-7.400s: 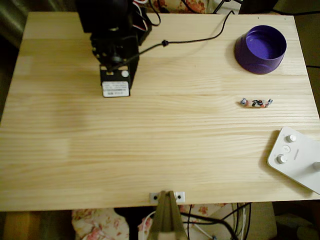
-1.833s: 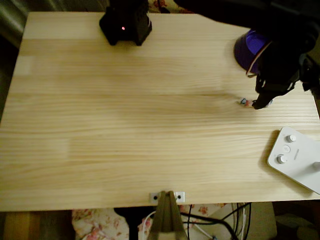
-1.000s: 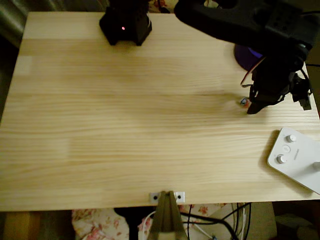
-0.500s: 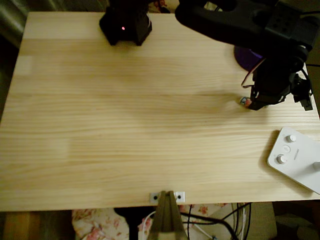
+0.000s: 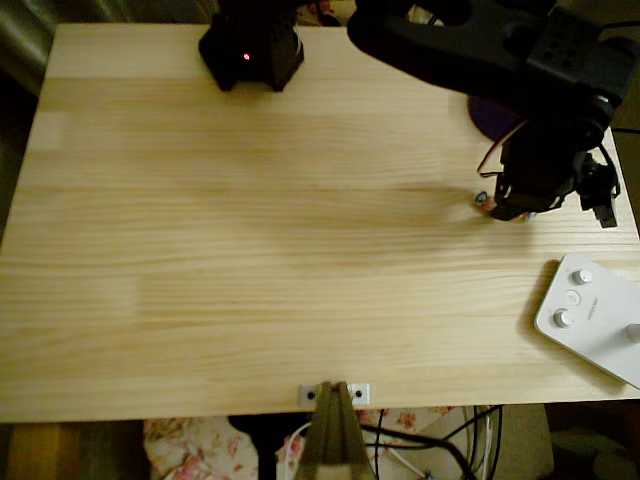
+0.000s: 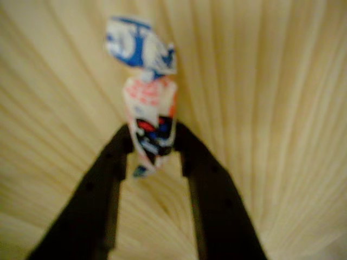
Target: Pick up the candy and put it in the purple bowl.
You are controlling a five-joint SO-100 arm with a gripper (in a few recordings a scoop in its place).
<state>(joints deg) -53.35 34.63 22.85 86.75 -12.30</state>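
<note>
Pale pine boards fill your working surface (image 5: 250, 250), and your gripper (image 6: 154, 149) sits low over them with its two black fingers (image 6: 116, 157) pinched onto the candy (image 6: 149, 116). In the wrist view the strip runs straight out ahead of the fingertips, its long axis in line with the pincer rather than across it: the dark-printed middle is caught between the tips, while the pinkish part and the blue-and-white twist stick out beyond them. So you hold it by the middle, not by one end, and an end sticks out on each side of the grasp. From the overhead view, the gripper (image 5: 512, 205) covers the middle of the candy (image 5: 482, 199), with one end showing at the fingertips' left and the other at their right; whether the strip has left the wood cannot be told from either view. What your next move turns on is the purple bowl (image 5: 492, 112): it lies close behind the pincer, toward the arm's base side and up the picture, with much of it hidden under the arm. The carry looks short, a lift and a pull back toward the base. Even with the hold near the middle, I would judge the strip could swing or slip, so lift gently. A white device with knobs (image 5: 590, 315) lies off on the far side from the bowl, apart from your path.
</note>
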